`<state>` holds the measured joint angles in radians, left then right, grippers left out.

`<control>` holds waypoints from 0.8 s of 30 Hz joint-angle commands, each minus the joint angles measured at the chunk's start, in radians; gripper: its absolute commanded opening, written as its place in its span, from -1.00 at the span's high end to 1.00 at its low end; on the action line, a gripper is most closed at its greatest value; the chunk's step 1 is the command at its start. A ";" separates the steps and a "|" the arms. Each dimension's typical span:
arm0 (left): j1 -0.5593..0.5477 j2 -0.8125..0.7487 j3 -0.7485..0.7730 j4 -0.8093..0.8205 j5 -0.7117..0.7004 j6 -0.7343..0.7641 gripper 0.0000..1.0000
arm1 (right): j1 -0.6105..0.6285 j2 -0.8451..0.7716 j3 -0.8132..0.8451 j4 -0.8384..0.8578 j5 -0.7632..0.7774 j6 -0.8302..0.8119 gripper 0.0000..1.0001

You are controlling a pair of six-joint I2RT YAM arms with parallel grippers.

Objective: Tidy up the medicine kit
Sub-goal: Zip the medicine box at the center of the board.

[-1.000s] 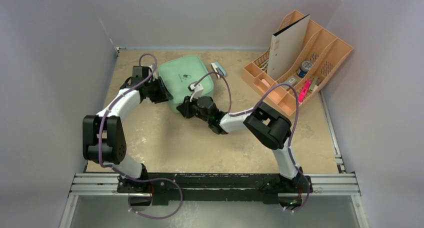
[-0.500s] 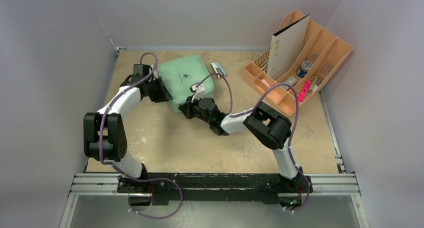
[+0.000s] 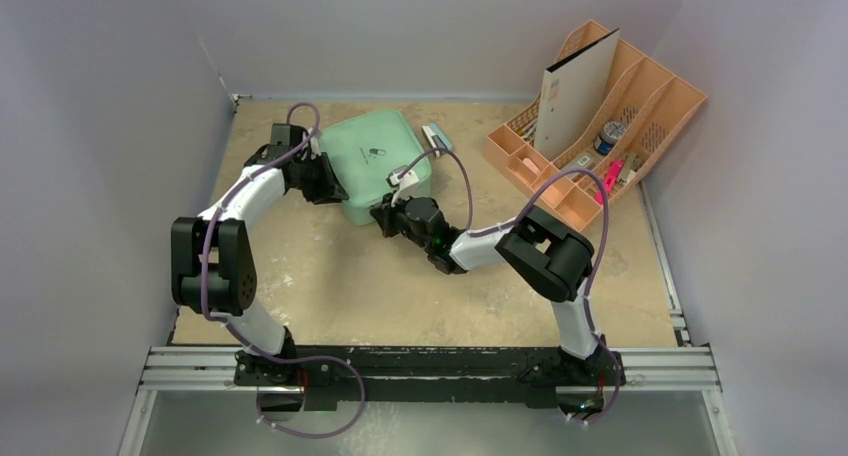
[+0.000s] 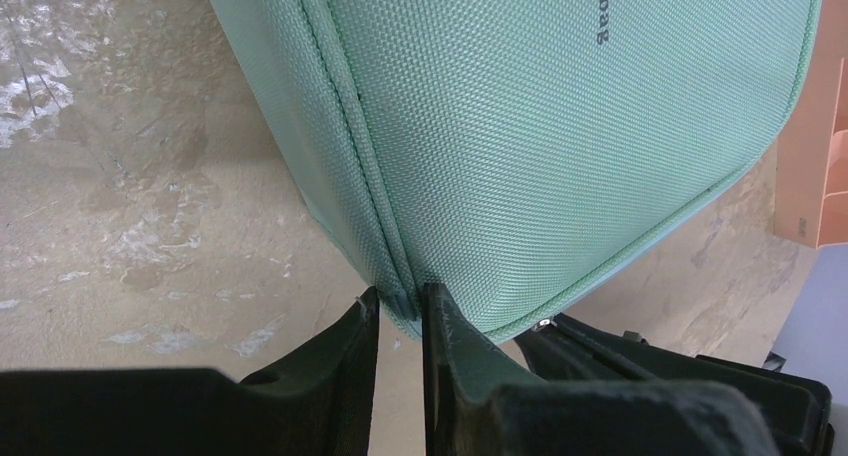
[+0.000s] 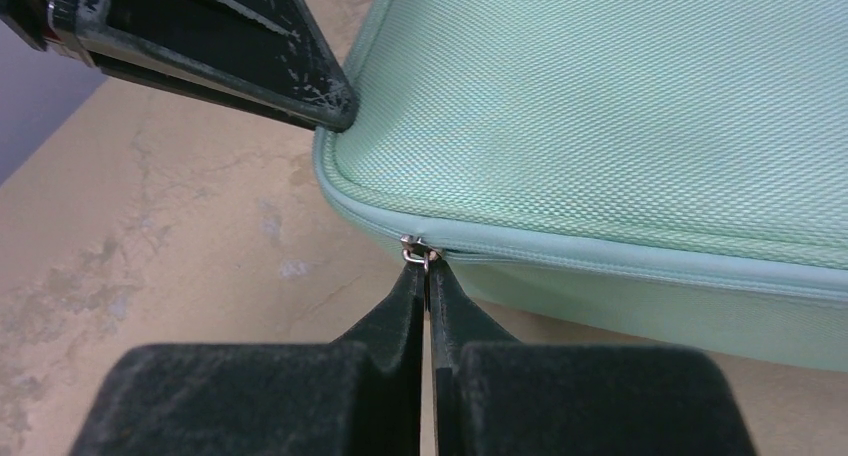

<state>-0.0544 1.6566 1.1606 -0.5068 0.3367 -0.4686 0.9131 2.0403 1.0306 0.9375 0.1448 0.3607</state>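
The mint-green medicine kit (image 3: 378, 166) lies closed at the back middle of the table. My left gripper (image 3: 335, 188) is at its left side and shut on the seam at the kit's corner (image 4: 402, 306). My right gripper (image 3: 382, 216) is at the kit's near edge, shut on the small metal zipper pull (image 5: 415, 252). The kit's woven lid fills the left wrist view (image 4: 560, 126) and the right wrist view (image 5: 620, 106). The left gripper's black fingers (image 5: 250, 56) show in the right wrist view at the kit's corner.
A peach-orange slotted desk organizer (image 3: 650, 126) stands at the back right with a white folder (image 3: 575, 91) and small items in it. A small pale item (image 3: 437, 137) lies just right of the kit. Grey walls close the left, back and right.
The kit has shifted slightly right and back. My right gripper has moved right along the kit's near edge with the zipper pull. My left gripper has stayed at the kit's left corner.
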 commanded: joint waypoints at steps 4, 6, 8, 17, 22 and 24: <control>0.005 0.082 -0.010 -0.077 -0.137 0.074 0.66 | -0.042 -0.081 -0.039 -0.064 0.063 -0.135 1.00; 0.005 0.089 -0.008 -0.083 -0.148 0.077 0.67 | -0.055 -0.087 -0.047 -0.077 0.062 -0.156 1.00; 0.005 0.098 -0.004 -0.087 -0.150 0.081 0.67 | -0.076 -0.093 -0.059 -0.081 0.054 -0.160 1.00; 0.016 0.064 0.020 -0.107 -0.177 0.074 0.67 | -0.142 -0.103 -0.045 -0.101 -0.077 -0.241 1.00; 0.025 -0.106 0.032 -0.096 -0.181 0.017 0.54 | -0.128 -0.095 -0.018 -0.076 -0.112 -0.184 1.00; 0.025 -0.191 0.006 -0.056 -0.149 -0.012 0.42 | -0.109 -0.089 0.005 -0.089 -0.116 -0.160 1.00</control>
<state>-0.0525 1.6310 1.1931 -0.5659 0.2661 -0.4610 0.7929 1.9675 0.9821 0.8566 0.0326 0.1768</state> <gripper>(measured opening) 0.248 0.008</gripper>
